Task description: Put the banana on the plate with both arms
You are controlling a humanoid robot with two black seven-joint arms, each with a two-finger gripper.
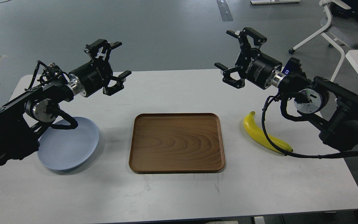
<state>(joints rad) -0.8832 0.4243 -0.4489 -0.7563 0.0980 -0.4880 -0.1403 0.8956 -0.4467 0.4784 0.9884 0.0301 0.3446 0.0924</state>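
Note:
A bright yellow banana point(258, 130) lies on the white table at the right, partly crossed by a black cable of my right arm. The pale blue-grey plate point(70, 146) rests on the table at the left, its left part hidden under my left arm. My left gripper point(115, 60) hovers open above the table, up and to the right of the plate, holding nothing. High over the table's right half, my right gripper point(228, 49) is open and empty, well above and left of the banana.
A rectangular brown wooden tray point(176, 118) sits mid-table between plate and banana. The white table point(179, 193) ends close at the bottom edge. A white chair point(337, 31) and another table's corner stand at the far right.

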